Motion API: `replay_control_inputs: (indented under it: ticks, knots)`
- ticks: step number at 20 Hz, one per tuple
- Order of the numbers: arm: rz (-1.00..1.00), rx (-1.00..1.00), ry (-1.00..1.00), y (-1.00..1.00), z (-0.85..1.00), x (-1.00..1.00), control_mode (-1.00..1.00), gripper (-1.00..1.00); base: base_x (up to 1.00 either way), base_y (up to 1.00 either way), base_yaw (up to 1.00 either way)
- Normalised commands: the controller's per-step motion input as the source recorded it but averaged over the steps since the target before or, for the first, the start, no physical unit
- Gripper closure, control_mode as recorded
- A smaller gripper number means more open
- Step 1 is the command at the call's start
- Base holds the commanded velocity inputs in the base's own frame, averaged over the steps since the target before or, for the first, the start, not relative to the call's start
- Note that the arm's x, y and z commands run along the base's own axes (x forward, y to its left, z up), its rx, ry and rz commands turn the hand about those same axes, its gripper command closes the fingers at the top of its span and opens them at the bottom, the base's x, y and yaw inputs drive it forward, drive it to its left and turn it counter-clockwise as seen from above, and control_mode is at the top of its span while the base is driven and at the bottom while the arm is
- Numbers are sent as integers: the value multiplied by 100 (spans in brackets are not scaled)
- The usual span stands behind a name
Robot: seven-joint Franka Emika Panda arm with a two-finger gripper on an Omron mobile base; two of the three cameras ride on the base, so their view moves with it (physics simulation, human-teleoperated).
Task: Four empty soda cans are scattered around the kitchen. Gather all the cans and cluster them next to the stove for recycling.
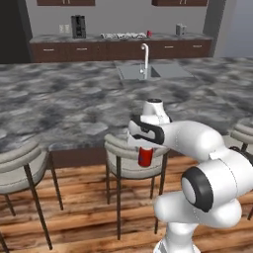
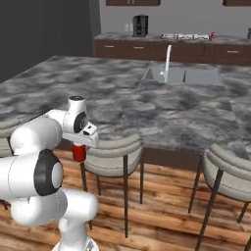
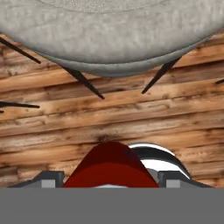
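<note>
You have one red soda can [image 1: 146, 156] in the tool [image 1: 145, 154], which is clenched around it and points down beside the island worktop [image 1: 59, 106], just in front of a grey bar stool [image 1: 123, 160]. In the hand view the can [image 3: 111, 166] sits between the two finger tips with the wooden floor [image 3: 109, 118] below it and the stool seat above, so it hangs in the air and rests on nothing. In the right base view the same can [image 2: 79, 152] hangs under the hand, beside the stool [image 2: 115, 152]. A second red can [image 1: 149, 33] stands on the far back worktop [image 1: 118, 37], just beside the pale, flat stove [image 1: 122, 35] top; from here that one looks already placed, though it is too small to say more. So, judging by what shows, you are partway: one can seems to be at the stove and one is in hand, yet to be carried across the kitchen. The other two cans you will have to look for elsewhere. The sink [image 1: 148, 71] and its faucet [image 1: 145, 57] lie between you and the stove, so the base will likely have to drive around the island.
</note>
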Motion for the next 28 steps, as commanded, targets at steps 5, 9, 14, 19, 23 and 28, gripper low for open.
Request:
replay_control_inputs:
  ticks: [5,9,14,19,23,28]
  knots:
    - [0,0,0,0,0,0,100,100,3,-87,1]
    - [0,0,0,0,0,0,100,100,0,-100,0]
    - [0,0,0,0,0,0,100,100,-18,-99,0]
    - [0,0,0,0,0,0,100,100,-29,-87,-5]
    - [0,0,0,0,0,0,100,100,-35,-83,-6]
    - [0,0,0,0,0,0,100,100,-22,-85,-4]
